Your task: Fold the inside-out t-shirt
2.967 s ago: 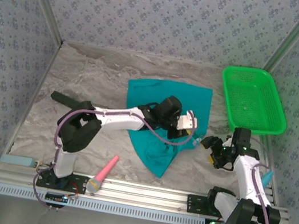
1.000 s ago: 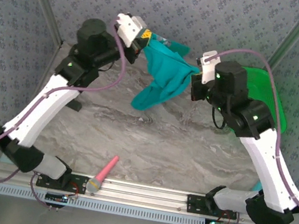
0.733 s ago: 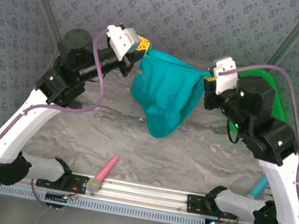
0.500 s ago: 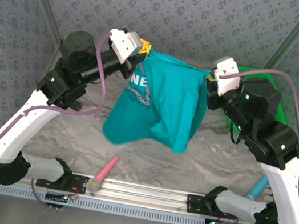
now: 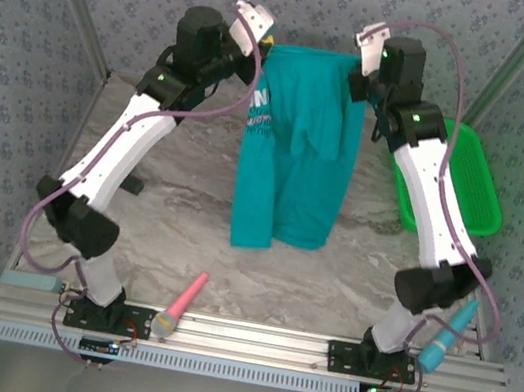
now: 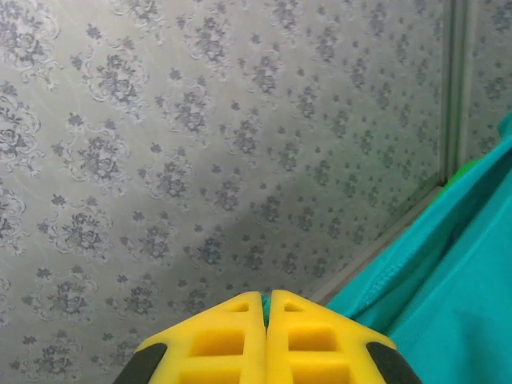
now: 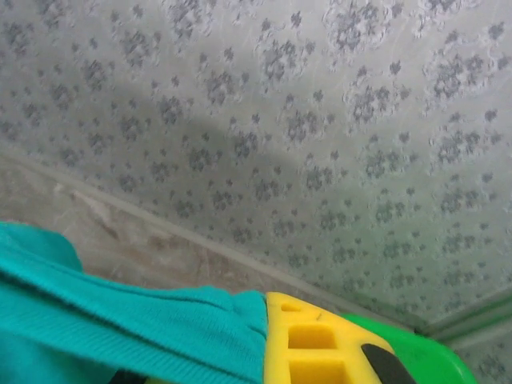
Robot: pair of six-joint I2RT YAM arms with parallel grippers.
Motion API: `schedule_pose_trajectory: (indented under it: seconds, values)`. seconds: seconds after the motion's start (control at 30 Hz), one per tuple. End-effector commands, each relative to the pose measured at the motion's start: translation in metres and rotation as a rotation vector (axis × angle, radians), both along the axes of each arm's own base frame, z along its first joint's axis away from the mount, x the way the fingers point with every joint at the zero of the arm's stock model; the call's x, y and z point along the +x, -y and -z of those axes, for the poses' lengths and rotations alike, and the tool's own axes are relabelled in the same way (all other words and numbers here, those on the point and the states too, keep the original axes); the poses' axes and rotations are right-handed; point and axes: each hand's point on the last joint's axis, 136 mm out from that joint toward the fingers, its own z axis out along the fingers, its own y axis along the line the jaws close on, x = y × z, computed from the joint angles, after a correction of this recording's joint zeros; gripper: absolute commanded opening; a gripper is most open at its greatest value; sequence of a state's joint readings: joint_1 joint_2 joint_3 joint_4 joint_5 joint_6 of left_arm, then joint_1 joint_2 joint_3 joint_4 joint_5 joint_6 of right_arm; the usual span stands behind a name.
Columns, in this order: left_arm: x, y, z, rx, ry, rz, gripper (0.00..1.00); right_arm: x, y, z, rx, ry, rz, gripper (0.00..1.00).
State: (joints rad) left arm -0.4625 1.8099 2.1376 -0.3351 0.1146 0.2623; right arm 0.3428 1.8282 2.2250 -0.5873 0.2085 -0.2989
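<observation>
Top external view: the left hand (image 5: 264, 46) and right hand (image 5: 358, 66), both pinching the inside-out t-shirt (image 5: 295, 151), are swinging it toward the back wall, so it is hanging open for folding.

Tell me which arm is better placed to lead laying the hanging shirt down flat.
Probably left: the left hand grips one top corner of the shirt over bare table, while the right hand holds the other beside the basket.

White arms (image 5: 112, 154) with black joints (image 5: 202, 31), purple cables (image 5: 27, 228), yellow-padded grippers (image 6: 266, 312)
</observation>
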Motion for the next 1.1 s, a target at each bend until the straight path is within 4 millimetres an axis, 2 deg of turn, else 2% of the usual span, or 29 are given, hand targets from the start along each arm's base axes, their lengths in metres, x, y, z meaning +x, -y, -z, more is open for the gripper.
schedule_pose_trajectory:
  seconds: [0.0,0.07,0.17,0.23,0.3,0.4,0.47,0.5,0.53,0.57,0.67,0.73,0.77,0.8,0.83,0.87,0.93,1.0,1.07]
  values:
    - [-0.001,-0.046,-0.064,-0.052,0.077,-0.094,0.0,0.011,0.031,-0.087,0.056,0.238,0.106,0.0]
    - [0.0,-0.053,-0.082,-0.066,0.099,-0.107,0.0,0.013,0.026,-0.107,0.06,0.296,0.09,0.0]
    - [-0.008,-0.058,-0.099,-0.089,0.119,-0.1,0.0,-0.001,0.013,-0.132,0.037,0.366,0.043,0.0]
    - [-0.016,-0.057,-0.097,-0.099,0.086,-0.078,0.0,-0.013,0.001,-0.129,-0.032,0.344,-0.008,0.0]
    - [-0.022,-0.056,-0.078,-0.101,-0.012,-0.067,0.0,-0.026,-0.008,-0.113,-0.091,0.281,-0.042,0.0]
    - [-0.027,-0.055,-0.025,-0.114,-0.201,-0.073,0.0,-0.041,-0.017,-0.057,-0.162,0.152,-0.084,0.0]
    - [-0.034,-0.054,0.018,-0.16,-0.289,-0.067,0.0,-0.059,-0.025,-0.005,-0.242,0.075,-0.144,0.0]
    - [-0.042,-0.055,0.046,-0.199,-0.332,-0.068,0.0,-0.076,-0.029,0.027,-0.283,0.029,-0.188,0.01]
    - [-0.053,-0.059,0.063,-0.266,-0.354,-0.075,0.02,-0.094,-0.032,0.062,-0.32,-0.034,-0.24,0.03]
    - [-0.062,-0.063,0.098,-0.318,-0.422,-0.099,0.05,-0.112,-0.037,0.092,-0.342,-0.086,-0.291,0.05]
    - [-0.108,-0.076,0.185,-0.583,-0.642,-0.179,0.27,-0.177,-0.048,0.188,-0.427,-0.235,-0.46,0.19]
    - [-0.151,-0.071,0.253,-0.76,-0.849,-0.194,0.37,-0.228,-0.054,0.256,-0.476,-0.345,-0.601,0.34]
    - [-0.169,-0.069,0.278,-0.815,-0.934,-0.201,0.48,-0.255,-0.057,0.279,-0.503,-0.405,-0.687,0.44]
    - [-0.191,-0.071,0.307,-0.847,-1.04,-0.23,0.59,-0.279,-0.057,0.3,-0.527,-0.46,-0.743,0.5]
    - [-0.212,-0.071,0.327,-0.849,-1.116,-0.241,0.62,-0.295,-0.054,0.313,-0.551,-0.487,-0.769,0.52]
    - [-0.227,-0.072,0.339,-0.821,-1.158,-0.23,0.63,-0.305,-0.053,0.319,-0.572,-0.492,-0.787,0.53]
    - [-0.25,-0.092,0.352,-0.733,-1.178,-0.318,0.63,-0.313,-0.043,0.325,-0.635,-0.5,-0.773,0.56]
    - [-0.253,-0.114,0.347,-0.663,-1.1,-0.395,0.63,-0.31,-0.048,0.317,-0.633,-0.467,-0.782,0.6]
    - [-0.247,-0.126,0.329,-0.619,-1.008,-0.429,0.64,-0.298,-0.064,0.307,-0.597,-0.41,-0.808,0.63]
